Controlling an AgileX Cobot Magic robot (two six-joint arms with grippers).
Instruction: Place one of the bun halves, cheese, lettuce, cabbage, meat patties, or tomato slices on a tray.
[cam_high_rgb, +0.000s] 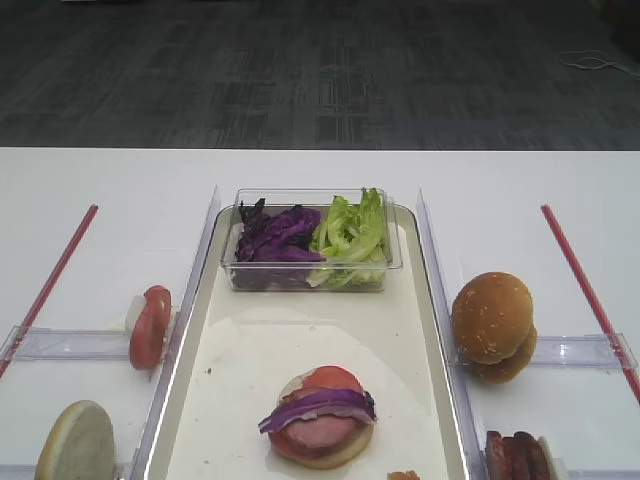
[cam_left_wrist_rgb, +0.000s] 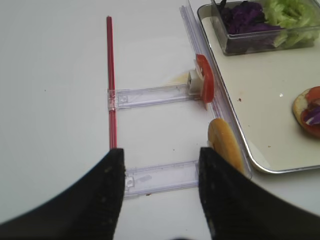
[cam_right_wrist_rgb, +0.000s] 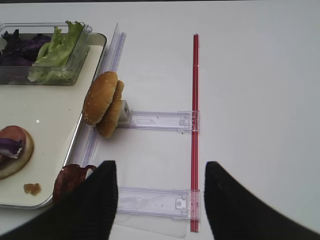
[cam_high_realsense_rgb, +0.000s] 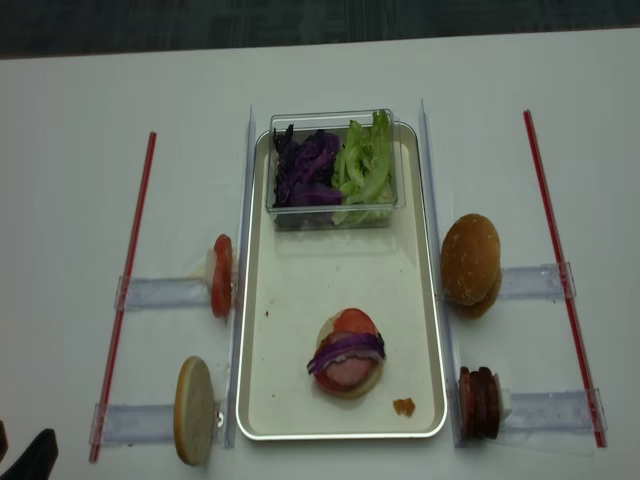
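Observation:
On the cream tray (cam_high_realsense_rgb: 300, 290) lies a bun half stacked with a meat patty, tomato and a purple cabbage strip (cam_high_realsense_rgb: 347, 365). A clear tub (cam_high_rgb: 310, 240) at the tray's far end holds cabbage and lettuce. Tomato slices (cam_left_wrist_rgb: 205, 84) and a pale bun half (cam_left_wrist_rgb: 226, 145) stand on edge left of the tray. Bun domes (cam_right_wrist_rgb: 102, 102) and meat patties (cam_right_wrist_rgb: 70, 180) stand on its right. Cheese is out of view. My left gripper (cam_left_wrist_rgb: 160, 165) hovers open and empty beside the pale bun half. The right gripper (cam_right_wrist_rgb: 161, 172) is open and empty next to the patties.
Clear plastic holder strips (cam_high_realsense_rgb: 160, 292) run out from both long sides of the tray. A red rod (cam_high_realsense_rgb: 125, 290) lies on the left and another (cam_high_realsense_rgb: 560, 275) on the right. A small orange crumb (cam_high_realsense_rgb: 403, 406) sits in the tray's near right corner.

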